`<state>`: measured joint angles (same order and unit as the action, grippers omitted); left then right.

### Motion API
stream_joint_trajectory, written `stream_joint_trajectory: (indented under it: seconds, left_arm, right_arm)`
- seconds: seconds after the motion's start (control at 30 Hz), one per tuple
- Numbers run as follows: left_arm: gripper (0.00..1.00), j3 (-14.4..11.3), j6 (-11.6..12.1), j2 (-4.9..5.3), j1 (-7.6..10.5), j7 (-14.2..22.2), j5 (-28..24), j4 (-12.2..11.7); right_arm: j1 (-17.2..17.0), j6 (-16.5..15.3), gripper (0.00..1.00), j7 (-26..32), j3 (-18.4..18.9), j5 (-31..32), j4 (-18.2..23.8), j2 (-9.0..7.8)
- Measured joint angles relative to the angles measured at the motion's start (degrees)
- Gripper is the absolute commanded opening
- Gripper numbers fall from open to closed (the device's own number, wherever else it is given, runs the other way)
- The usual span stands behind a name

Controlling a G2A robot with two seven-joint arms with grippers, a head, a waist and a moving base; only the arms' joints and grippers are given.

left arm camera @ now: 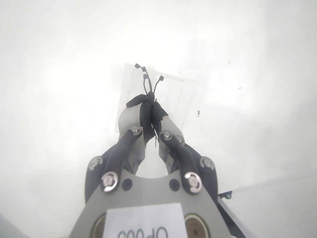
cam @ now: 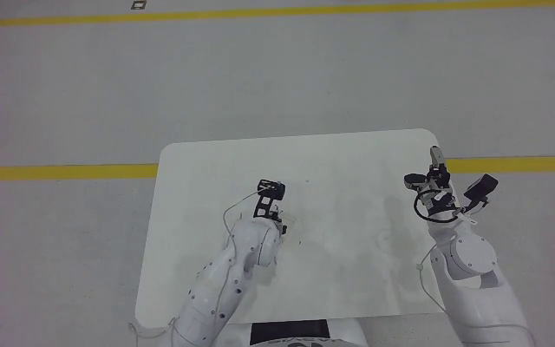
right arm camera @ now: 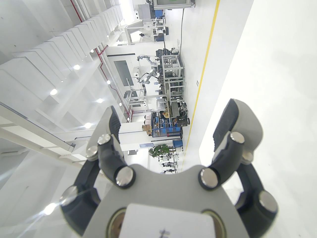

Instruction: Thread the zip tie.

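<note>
Left wrist view has the left gripper pinched shut, its tape-wrapped fingertips clamping a small bunch of black zip ties. Four thin stalks with square heads fan out past the tips, and one strand pokes out behind the pads. The bunch hangs over a clear flat tray lying on the white table; whether the heads touch the tray I cannot tell. The step in hand looks like the pick-up, with no threading begun and no tail fed through a head. In the top view the left gripper sits over the table's left-centre, wrist angled down. The right gripper is well apart at the right edge. The right gripper aims out at the room with its jaws wide and nothing between them. The next move likely calls for that arm to swing in, single out one tie and take its free end.
</note>
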<state>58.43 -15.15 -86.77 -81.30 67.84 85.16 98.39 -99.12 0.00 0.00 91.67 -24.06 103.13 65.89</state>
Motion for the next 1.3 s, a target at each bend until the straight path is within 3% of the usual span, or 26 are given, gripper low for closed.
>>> stream_joint_trajectory:
  seconds: [0.23,0.4,0.67,0.7,0.73,0.77,0.83,1.1,1.3]
  left_arm:
    - [0.0,-0.08,1.65,0.12,1.39,-1.44,-1.61,-1.43]
    - [0.0,-0.69,2.22,0.11,2.61,-4.4,-1.96,-3.62]
    - [0.0,-1.11,1.98,0.04,4.74,-5.19,-3.67,-7.83]
    - [0.03,-1.17,1.88,0.03,4.93,-5.1,-3.8,-8.16]
    - [0.25,-1.22,1.81,0.03,5.12,-5.03,-3.93,-8.48]
    - [0.38,-1.29,1.71,0.03,5.35,-4.97,-4.08,-8.91]
    - [0.45,-1.41,1.59,0.03,5.65,-4.9,-4.26,-9.42]
    - [0.43,-1.9,1.28,0.16,6.3,-4.51,-4.75,-10.1]
    - [0.36,-1.96,1.03,0.37,6.17,-4.47,-4.85,-9.82]
  right_arm:
    - [0.0,0.0,1.0,0.0,0.0,0.0,0.0,0.0]
    - [0.0,0.0,1.0,0.0,0.0,0.0,0.0,0.0]
    - [0.0,0.0,1.0,0.0,0.0,0.0,0.0,0.0]
    - [0.0,0.0,1.0,0.0,0.0,0.0,0.0,0.0]
    - [0.0,0.0,1.0,0.0,0.0,0.0,0.0,0.0]
    - [0.0,0.0,1.0,0.0,0.0,0.0,0.0,0.0]
    - [0.0,0.0,1.0,0.0,0.0,0.0,0.0,0.0]
    - [0.0,0.0,1.0,0.0,0.0,0.0,0.0,0.0]
    - [0.0,0.0,1.0,0.0,0.0,0.0,0.0,0.0]
